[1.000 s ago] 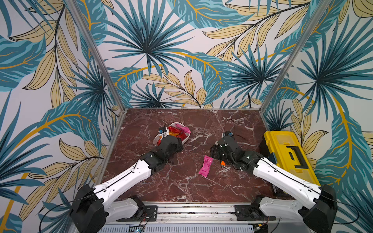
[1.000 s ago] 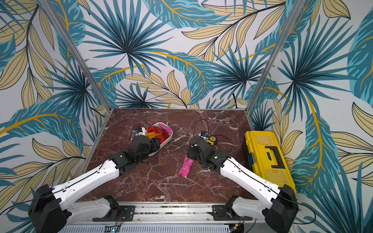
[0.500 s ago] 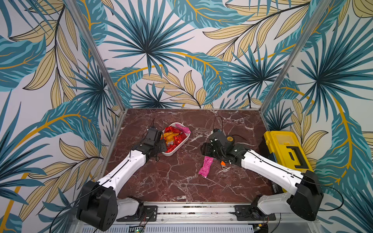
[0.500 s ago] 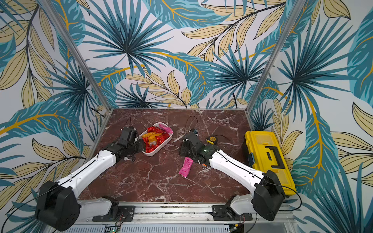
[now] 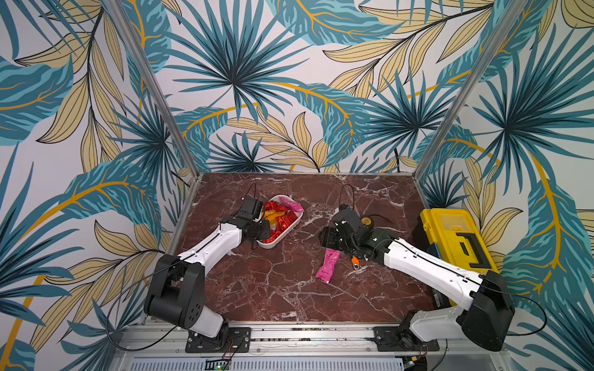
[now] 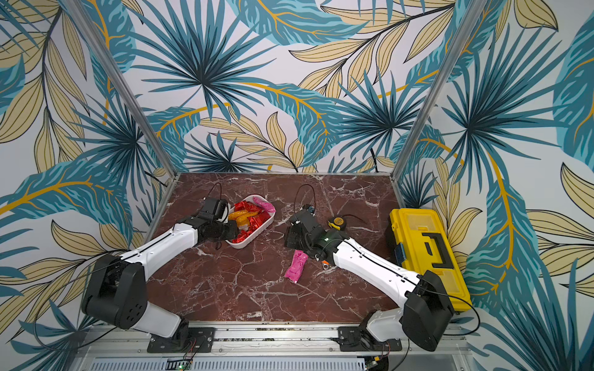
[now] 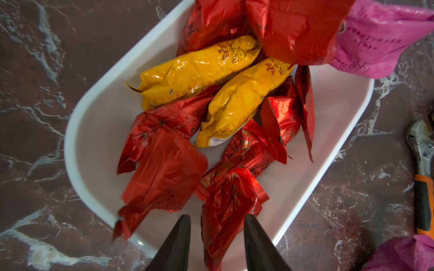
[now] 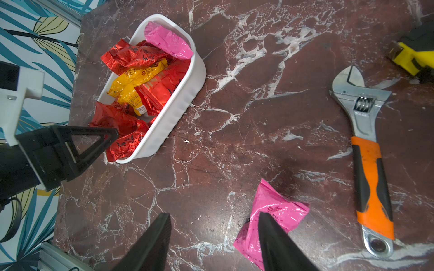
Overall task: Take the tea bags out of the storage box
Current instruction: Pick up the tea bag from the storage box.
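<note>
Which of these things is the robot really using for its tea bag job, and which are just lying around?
For the job: tea bags, storage box, pink tea bag lying outside it.
Just lying about: wrench, tape measure, yellow toolbox.

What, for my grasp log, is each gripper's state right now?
Left gripper: open, jaws either side of a red tea bag in the storage box, not clamped.
Right gripper: open, empty, above the table beside a pink tea bag.
</note>
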Motion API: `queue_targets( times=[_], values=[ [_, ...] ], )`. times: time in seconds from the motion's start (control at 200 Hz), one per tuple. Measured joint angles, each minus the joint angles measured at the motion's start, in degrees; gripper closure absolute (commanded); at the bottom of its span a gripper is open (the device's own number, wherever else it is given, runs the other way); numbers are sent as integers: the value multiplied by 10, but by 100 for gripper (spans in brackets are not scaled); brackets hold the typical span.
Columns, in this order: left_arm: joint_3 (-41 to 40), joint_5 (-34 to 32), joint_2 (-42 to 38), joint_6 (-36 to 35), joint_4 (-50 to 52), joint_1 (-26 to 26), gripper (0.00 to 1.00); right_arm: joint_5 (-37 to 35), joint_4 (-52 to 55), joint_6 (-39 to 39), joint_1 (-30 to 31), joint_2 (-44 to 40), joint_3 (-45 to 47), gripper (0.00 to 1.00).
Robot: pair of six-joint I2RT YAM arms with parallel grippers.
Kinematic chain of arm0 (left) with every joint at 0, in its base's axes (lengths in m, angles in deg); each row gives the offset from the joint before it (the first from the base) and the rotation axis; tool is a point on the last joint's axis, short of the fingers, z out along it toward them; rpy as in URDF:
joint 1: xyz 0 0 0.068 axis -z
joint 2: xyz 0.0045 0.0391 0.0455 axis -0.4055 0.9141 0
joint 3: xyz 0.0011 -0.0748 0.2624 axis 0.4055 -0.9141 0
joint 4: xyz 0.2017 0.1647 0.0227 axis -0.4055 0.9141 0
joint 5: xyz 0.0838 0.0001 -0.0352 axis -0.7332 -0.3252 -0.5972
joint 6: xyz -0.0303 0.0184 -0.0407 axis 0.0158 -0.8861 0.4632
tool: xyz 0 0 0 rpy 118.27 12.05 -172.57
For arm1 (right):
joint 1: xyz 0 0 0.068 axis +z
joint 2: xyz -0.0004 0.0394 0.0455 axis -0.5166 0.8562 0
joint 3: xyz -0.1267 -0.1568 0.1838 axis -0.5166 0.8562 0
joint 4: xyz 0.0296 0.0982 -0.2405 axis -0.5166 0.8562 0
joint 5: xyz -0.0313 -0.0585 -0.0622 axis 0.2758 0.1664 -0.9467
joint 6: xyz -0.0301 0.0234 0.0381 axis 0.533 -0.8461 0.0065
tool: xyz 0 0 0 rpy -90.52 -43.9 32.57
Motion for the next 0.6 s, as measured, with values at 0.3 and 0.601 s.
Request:
queue_targets(
  times=[0.3,0.601],
  values=[
    [0,3,3,1,1,0,77,-1,0,4,0,0,0,36],
    [0,6,9,1,0,-2,95,-10,0,7,0,-7,0,36]
  ],
)
